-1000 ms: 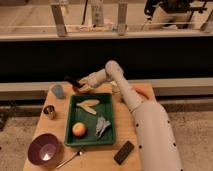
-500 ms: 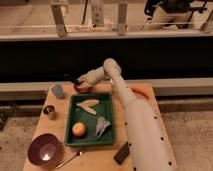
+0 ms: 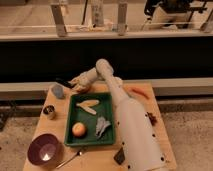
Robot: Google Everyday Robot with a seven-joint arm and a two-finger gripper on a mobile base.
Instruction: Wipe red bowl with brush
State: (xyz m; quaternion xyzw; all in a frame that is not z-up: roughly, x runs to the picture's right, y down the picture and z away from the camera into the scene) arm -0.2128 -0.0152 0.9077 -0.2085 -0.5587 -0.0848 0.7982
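The red bowl (image 3: 83,89) sits at the back left of the wooden table (image 3: 150,135), just behind the green tray (image 3: 111,134). Most of the bowl is covered by my gripper (image 3: 75,83), which hangs right over it. The brush (image 3: 63,81) is a short dark stick that pokes out to the left from the gripper, level with the bowl's rim. The gripper is shut on the brush. My white arm reaches in from the lower right, past the tray's right side and behind it.
A grey-blue cup (image 3: 58,91) stands left of the red bowl and a metal cup (image 3: 49,112) stands nearer. A purple bowl (image 3: 44,150), a spoon (image 3: 70,159) and a black block (image 3: 119,156) lie at the front. The tray holds fruit and a grey cloth (image 3: 102,125). An orange item (image 3: 139,91) lies at the back right.
The arm's elbow has shifted a little to the left, and the gripper with the brush has made small moves over the red bowl. Nothing else moved.
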